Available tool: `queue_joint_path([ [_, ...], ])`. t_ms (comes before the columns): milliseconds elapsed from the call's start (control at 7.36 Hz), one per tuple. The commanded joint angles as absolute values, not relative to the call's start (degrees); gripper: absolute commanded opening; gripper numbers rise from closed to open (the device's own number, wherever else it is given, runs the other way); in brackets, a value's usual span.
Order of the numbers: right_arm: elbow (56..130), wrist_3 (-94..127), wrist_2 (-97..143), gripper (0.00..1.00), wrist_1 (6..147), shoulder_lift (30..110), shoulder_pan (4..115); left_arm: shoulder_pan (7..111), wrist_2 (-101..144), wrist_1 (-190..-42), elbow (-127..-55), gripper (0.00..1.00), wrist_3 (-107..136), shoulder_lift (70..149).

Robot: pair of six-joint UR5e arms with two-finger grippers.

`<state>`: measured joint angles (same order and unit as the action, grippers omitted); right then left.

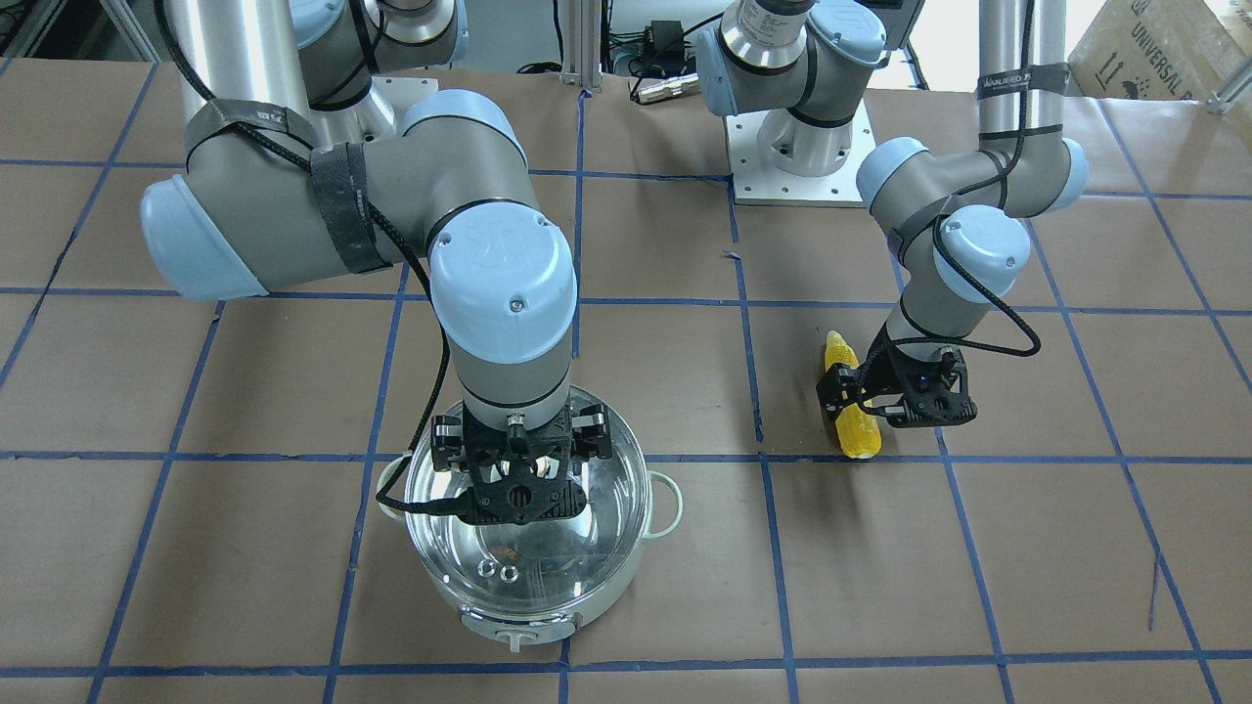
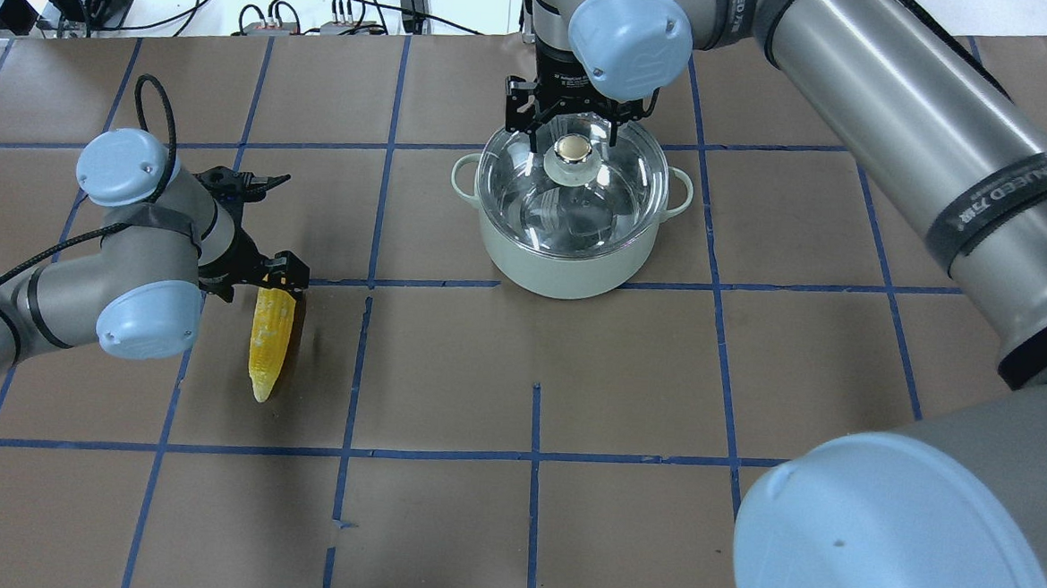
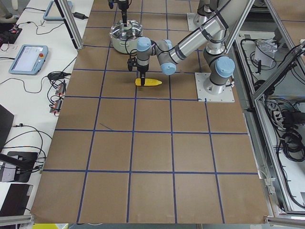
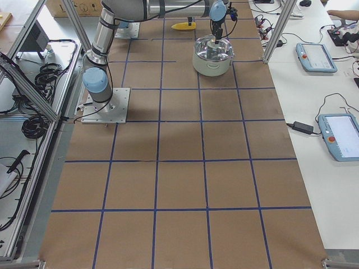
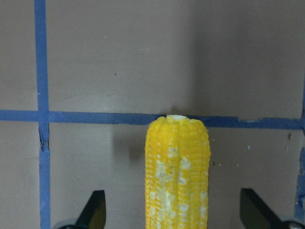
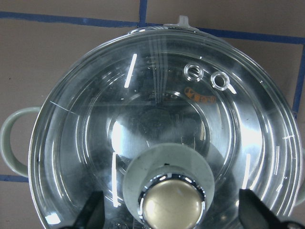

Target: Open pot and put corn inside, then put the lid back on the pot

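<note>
glass lid (image 6: 238, 124) sits on the pot (image 2: 560, 274); corn (image 2: 271, 339) lies on the table (image 2: 752, 387) to its left. your right gripper (image 6: 174, 214) stands apart astride the knob (image 2: 572, 148): centre it, sink lower, then close. left gripper (image 5: 174, 214) gapes astride the corn.

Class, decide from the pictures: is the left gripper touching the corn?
Apart. The left wrist view shows the corn lying between the open fingers of the left gripper, with bare table visible on each side of it.
</note>
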<state>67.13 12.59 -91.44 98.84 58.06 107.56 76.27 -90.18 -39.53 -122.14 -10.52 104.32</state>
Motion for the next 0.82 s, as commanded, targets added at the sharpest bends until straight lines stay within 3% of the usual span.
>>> queue_joint_path([
  [0,67.24,13.18,-91.14,1.00,98.96,57.83,107.67,76.29,-90.09,-34.99,-123.92,0.99,-10.29,105.64],
  [136,67.32,13.18,-91.32,0.96,98.96,57.83,107.58,76.29,-90.44,-34.72,-123.84,0.63,-9.76,105.56],
  [272,67.41,13.27,-91.32,0.91,98.96,57.14,107.58,76.29,-90.35,-34.72,-123.92,0.12,-8.02,105.21],
  [544,67.15,13.27,-91.32,0.87,100.71,56.60,107.58,76.29,-90.96,-35.50,-123.23,0.03,-6.86,104.42],
  [680,67.24,13.10,-91.32,0.66,100.90,56.43,107.49,76.38,-91.92,-37.77,-122.18,0.03,-6.86,103.63],
])
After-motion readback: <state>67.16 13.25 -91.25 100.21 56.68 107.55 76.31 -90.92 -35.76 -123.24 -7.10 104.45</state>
